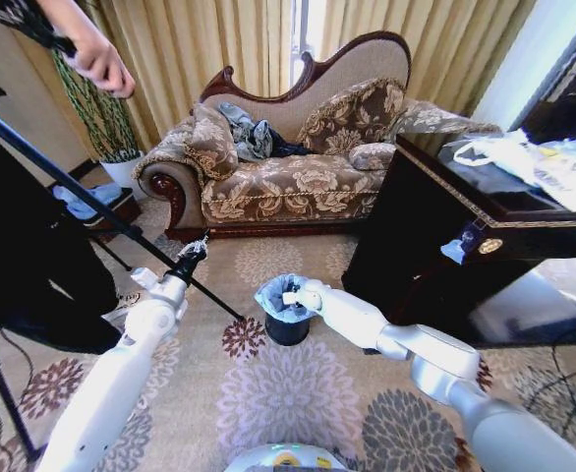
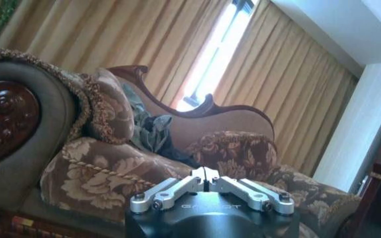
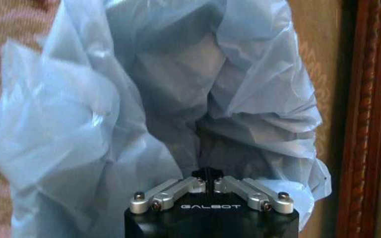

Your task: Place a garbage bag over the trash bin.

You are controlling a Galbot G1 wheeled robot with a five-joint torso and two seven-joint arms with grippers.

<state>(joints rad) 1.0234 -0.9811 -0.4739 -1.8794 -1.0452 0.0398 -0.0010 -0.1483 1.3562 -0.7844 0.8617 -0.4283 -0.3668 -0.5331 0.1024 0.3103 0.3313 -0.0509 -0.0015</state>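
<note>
We're at the seating step: the thin, crinkly, pale blue translucent garbage bag (image 1: 280, 295) already sits bunched in and over the mouth of the small black cylindrical trash bin (image 1: 288, 328), which stands on the floral patterned carpet (image 1: 298, 393) between the brown brocade sofa (image 1: 288, 177) and the dark wooden cabinet (image 1: 435, 236). Our right gripper (image 1: 290, 297) is at the bag's rim, fingers together; in the right wrist view the tips (image 3: 207, 173) point into the bag's dark open mouth, with no fold seen between them, so we can't confirm grip. Our left gripper (image 1: 198, 246) hangs idle off to the left, clear of the bin, fingers shut on nothing. Bag mouth looks crumpled, not evenly cuffed. Next move likely needs the film spread and pulled down around the rigid rim; the plastic is limp and slippery, so it could slide back in.
</note>
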